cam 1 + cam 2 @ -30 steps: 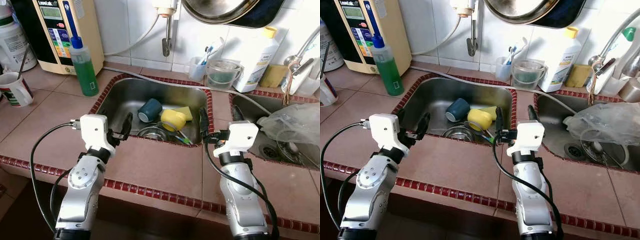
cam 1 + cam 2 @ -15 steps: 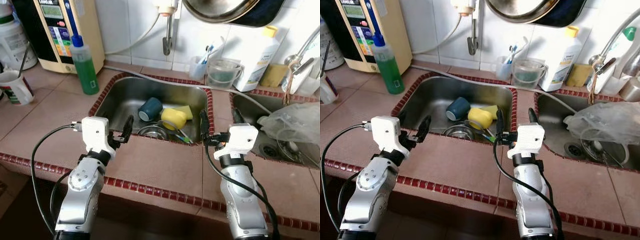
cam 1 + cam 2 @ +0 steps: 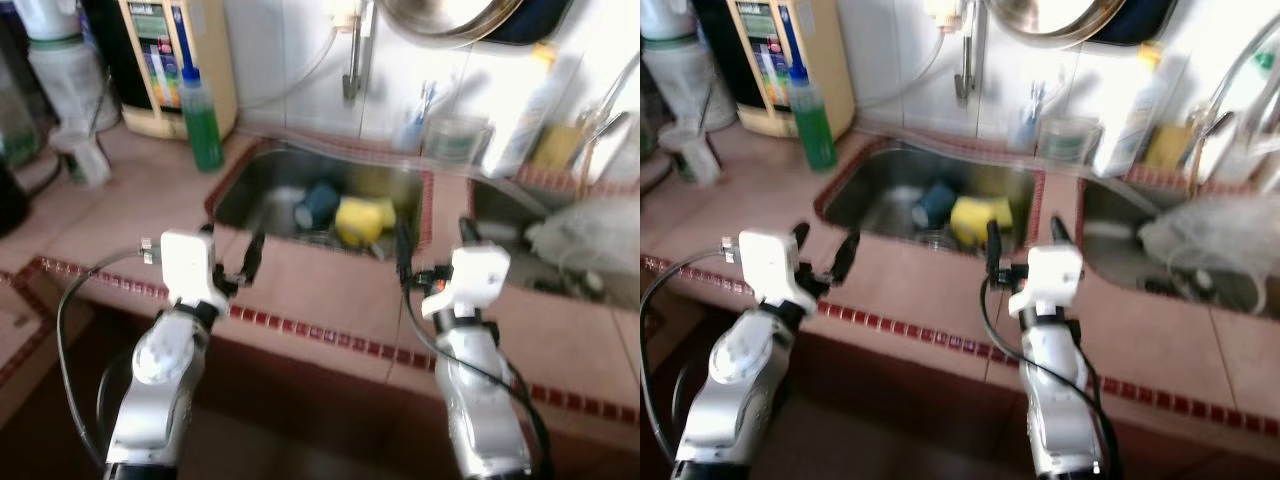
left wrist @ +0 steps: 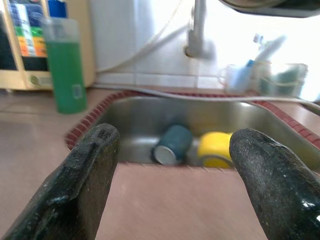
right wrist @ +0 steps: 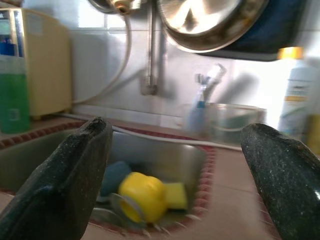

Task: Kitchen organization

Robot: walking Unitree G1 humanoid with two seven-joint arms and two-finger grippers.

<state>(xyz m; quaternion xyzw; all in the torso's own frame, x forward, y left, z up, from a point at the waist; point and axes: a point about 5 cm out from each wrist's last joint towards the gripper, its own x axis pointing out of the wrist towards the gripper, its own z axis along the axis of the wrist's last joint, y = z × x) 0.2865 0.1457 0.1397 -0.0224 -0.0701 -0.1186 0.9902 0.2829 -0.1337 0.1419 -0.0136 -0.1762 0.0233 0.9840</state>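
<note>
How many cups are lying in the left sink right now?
2. A blue cup lies on its side mid-basin, and a yellow cup lies beside it, nearer the right sink. The view is blurred and dishes underneath could hide more.

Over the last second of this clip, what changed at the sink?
The camera and both arms shifted, and the view blurred; more of the counter's left end shows. The left end effector and right end effector stay open and empty over the counter's front edge. The dark blue cup and yellow cup lie unmoved in the sink.
</note>
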